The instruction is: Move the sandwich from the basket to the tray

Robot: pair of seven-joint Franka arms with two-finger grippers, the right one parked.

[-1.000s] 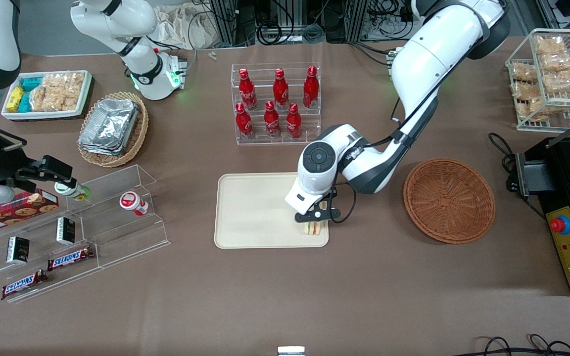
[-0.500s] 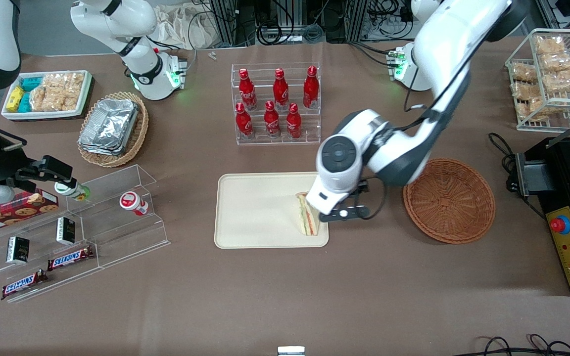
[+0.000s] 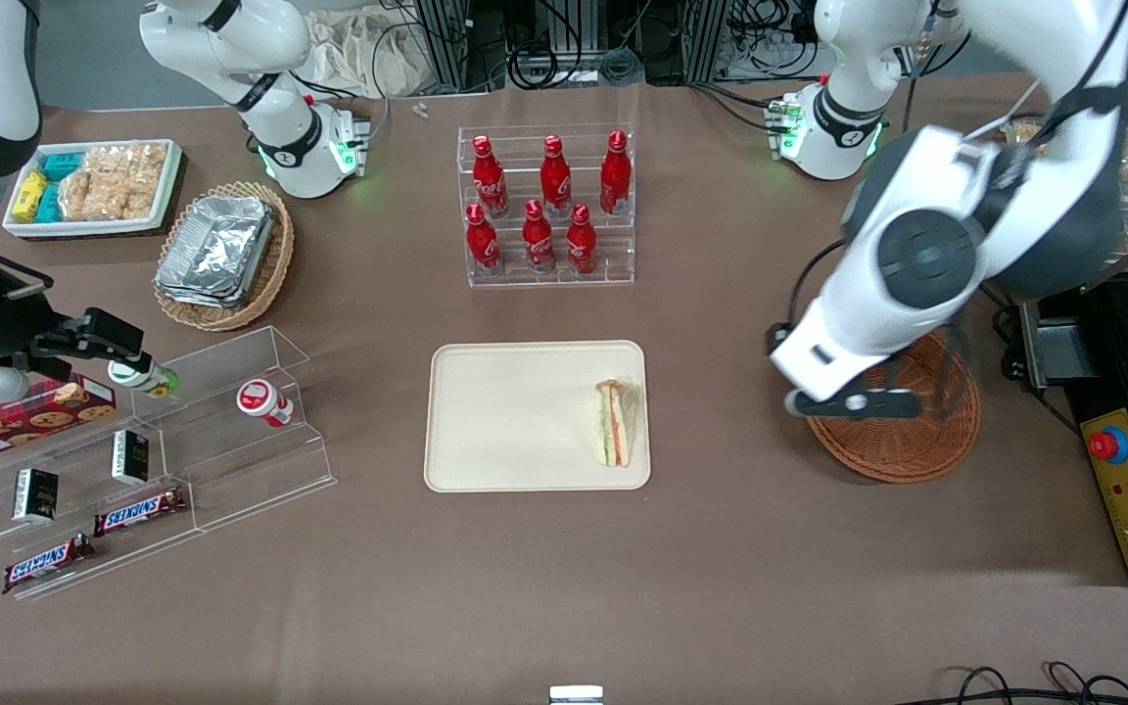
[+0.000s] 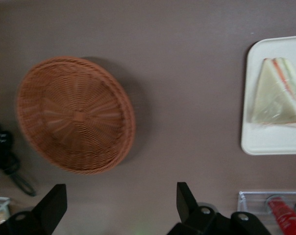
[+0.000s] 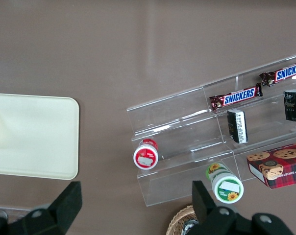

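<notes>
Sandwich (image 3: 613, 422) stands on its edge on the tray (image 3: 505, 416), at the tray's end nearest the basket (image 3: 902, 431), its orange and green filling edge showing in the front view. Nothing touches it. The tray sits on the brown desk (image 3: 564, 587), nearer the front camera than the rack of red bottles (image 3: 546, 206). The basket lies on the desk well apart from the tray, toward my working arm's end, and holds nothing. My end effector (image 4: 121, 208) hangs above the basket's rim on the tray side, its two fingers spread wide with nothing between them.
</notes>
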